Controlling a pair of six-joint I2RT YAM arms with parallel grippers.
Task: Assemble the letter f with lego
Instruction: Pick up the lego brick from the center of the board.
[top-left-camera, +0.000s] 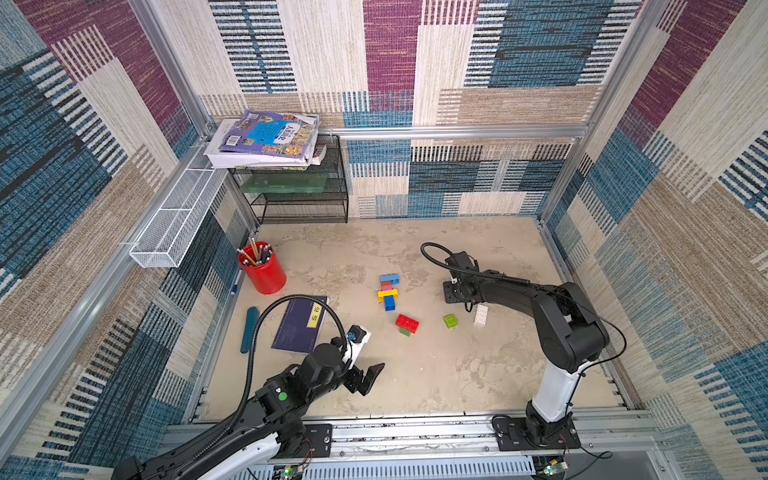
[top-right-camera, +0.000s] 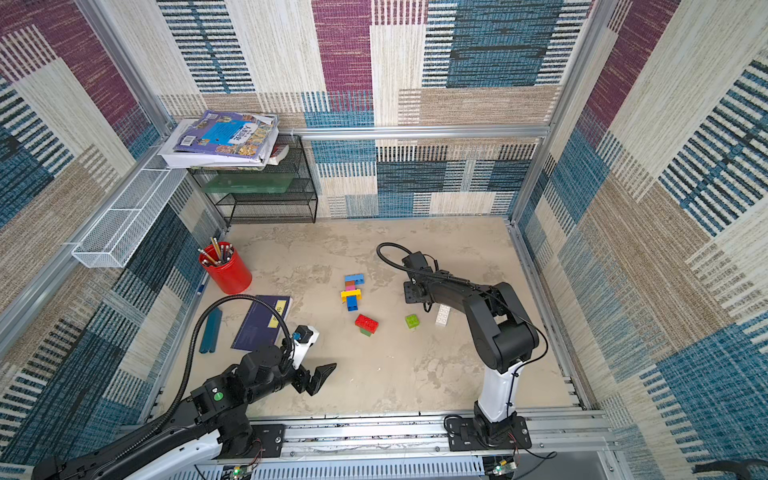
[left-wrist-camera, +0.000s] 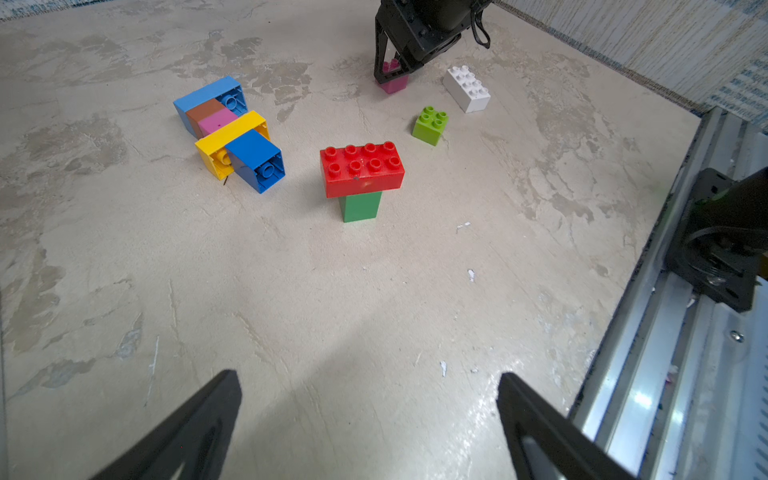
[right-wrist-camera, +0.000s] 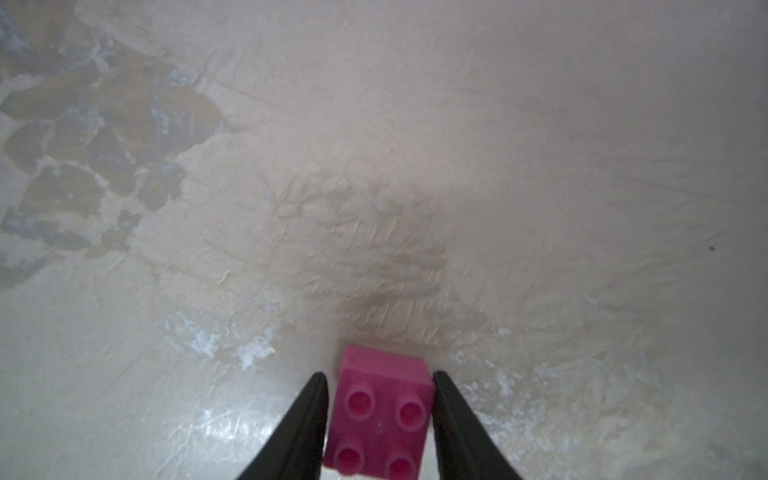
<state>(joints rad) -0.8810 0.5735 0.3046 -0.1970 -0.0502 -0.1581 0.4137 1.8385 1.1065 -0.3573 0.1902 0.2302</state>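
A flat run of joined lego lies mid-table: light blue brick (top-left-camera: 389, 278), brown, pink, yellow brick (top-left-camera: 387, 295) and blue brick (top-left-camera: 389, 304), also seen as the joined run (left-wrist-camera: 232, 133) in the left wrist view. A red brick (left-wrist-camera: 361, 168) sits on a green one (left-wrist-camera: 360, 205). A lime brick (left-wrist-camera: 430, 124) and a white brick (left-wrist-camera: 467, 88) stand loose. My right gripper (right-wrist-camera: 379, 376) points down with both fingers against a pink brick (right-wrist-camera: 380, 415) standing on the table. My left gripper (left-wrist-camera: 370, 378) hovers open and empty near the front.
A red pencil cup (top-left-camera: 262, 272), a purple notebook (top-left-camera: 300, 324) and a teal case (top-left-camera: 249, 330) lie at the left. A black mesh shelf (top-left-camera: 299, 199) with books stands at the back left, a white wire basket (top-left-camera: 174, 220) on the left wall. A metal rail (top-left-camera: 415, 432) runs along the front.
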